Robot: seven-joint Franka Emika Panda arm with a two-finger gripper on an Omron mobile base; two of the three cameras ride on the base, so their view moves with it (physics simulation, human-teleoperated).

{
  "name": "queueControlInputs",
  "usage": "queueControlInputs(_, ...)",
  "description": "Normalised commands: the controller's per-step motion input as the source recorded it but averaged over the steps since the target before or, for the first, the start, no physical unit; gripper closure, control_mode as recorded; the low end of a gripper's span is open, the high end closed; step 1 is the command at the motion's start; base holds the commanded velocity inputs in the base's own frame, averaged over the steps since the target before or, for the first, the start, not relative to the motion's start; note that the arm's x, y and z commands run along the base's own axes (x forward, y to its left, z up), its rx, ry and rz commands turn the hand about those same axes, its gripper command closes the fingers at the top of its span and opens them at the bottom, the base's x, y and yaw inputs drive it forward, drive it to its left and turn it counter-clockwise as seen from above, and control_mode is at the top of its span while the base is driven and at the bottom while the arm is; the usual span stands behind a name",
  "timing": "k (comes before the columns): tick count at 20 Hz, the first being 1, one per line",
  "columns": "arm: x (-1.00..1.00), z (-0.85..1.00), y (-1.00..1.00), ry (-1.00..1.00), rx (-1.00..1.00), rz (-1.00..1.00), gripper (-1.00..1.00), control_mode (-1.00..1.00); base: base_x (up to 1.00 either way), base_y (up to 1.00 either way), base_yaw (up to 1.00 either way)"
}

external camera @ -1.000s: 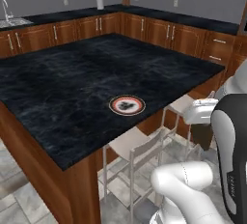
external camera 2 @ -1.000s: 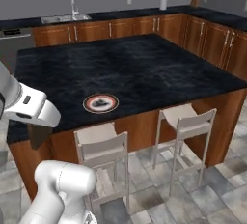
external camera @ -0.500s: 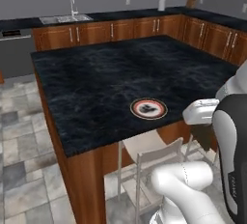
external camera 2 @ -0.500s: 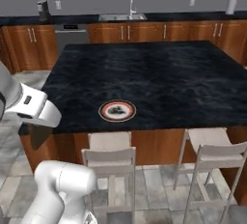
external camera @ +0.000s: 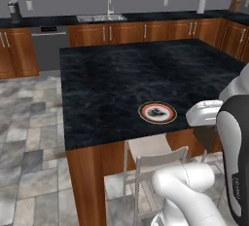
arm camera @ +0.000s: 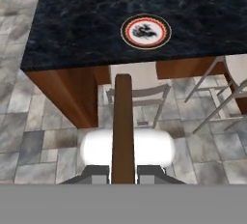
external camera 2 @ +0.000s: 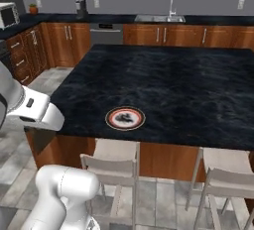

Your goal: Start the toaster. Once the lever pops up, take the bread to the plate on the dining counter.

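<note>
The claw (arm camera: pixel 123 172) is clamped on the bread (arm camera: pixel 122 121), a thin brown slice held edge-on by its upper end: likely light, stiff and crumbly. The plate (arm camera: pixel 145 31) lies toward twelve o'clock on the bench (arm camera: pixel 72 20), well apart.

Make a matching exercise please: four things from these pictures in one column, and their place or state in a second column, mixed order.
Things:
1. bread
2. plate
3. gripper
4. stool

Places or states:
A. lies on the dining counter, near its edge
B. tucked under the counter edge, below the plate
C. stands on edge between the fingertips
D. shut on a thin brown slice

Pairs: 1-C, 2-A, 3-D, 4-B
</note>
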Motion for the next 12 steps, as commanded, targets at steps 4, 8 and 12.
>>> queueControlInputs(4,0.0,0.0,0.0,0.0,0.0,0.0,1.0,1.0,0.49,-0.29,0.13)
queueControlInputs(8,0.0,0.0,0.0,0.0,0.0,0.0,1.0,1.0,0.51,-0.18,0.04)
queueControlInputs(12,0.0,0.0,0.0,0.0,0.0,0.0,1.0,1.0,0.46,-0.02,0.0)
